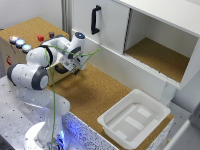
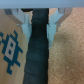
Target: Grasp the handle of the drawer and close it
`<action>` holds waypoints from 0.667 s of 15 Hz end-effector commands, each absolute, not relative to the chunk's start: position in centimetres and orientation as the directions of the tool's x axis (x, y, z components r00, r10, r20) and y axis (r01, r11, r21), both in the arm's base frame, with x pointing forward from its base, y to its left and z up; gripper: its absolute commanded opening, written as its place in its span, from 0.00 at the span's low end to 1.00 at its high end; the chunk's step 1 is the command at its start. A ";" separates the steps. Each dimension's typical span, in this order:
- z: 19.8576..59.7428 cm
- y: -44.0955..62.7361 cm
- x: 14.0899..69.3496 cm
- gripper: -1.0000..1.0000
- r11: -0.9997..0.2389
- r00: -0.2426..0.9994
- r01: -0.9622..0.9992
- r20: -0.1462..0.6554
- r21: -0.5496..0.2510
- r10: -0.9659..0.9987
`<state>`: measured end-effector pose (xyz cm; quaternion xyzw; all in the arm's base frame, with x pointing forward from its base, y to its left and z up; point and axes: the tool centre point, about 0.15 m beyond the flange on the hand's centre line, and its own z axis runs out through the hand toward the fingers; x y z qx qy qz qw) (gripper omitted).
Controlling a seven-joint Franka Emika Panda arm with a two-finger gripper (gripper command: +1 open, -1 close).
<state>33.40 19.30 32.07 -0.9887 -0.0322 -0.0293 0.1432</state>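
Gripper [image 2: 36, 25] astride black handle [image 2: 37, 52]

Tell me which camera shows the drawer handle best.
The wrist view: the black handle fills the middle, running between the tool's two fingers. In the exterior view the arm hides part of it.

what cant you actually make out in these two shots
- Drawer: in the exterior view the arm covers part of it, so how far open it is cannot be told.
- Claw: the wrist view is blurred; contact between its fingers and the handle is unclear.
- Claw in the exterior view: too small to read.
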 end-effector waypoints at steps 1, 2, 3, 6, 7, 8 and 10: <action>30.5 25.1 35.0 0.00 -0.954 0.994 0.112 0.023 -0.276 0.110; 30.5 26.0 34.8 0.00 -0.953 0.993 0.120 0.021 -0.277 0.119; 30.5 26.7 34.7 0.00 -0.951 0.991 0.130 0.018 -0.279 0.130; 30.3 28.6 34.3 0.00 -0.947 0.989 0.147 0.018 -0.284 0.148; 30.1 29.2 34.3 0.00 -0.947 0.988 0.149 0.015 -0.286 0.151; 30.0 29.8 34.3 0.00 -0.946 0.988 0.149 0.015 -0.289 0.151; 30.0 31.0 34.3 0.00 -0.942 0.987 0.156 0.016 -0.296 0.158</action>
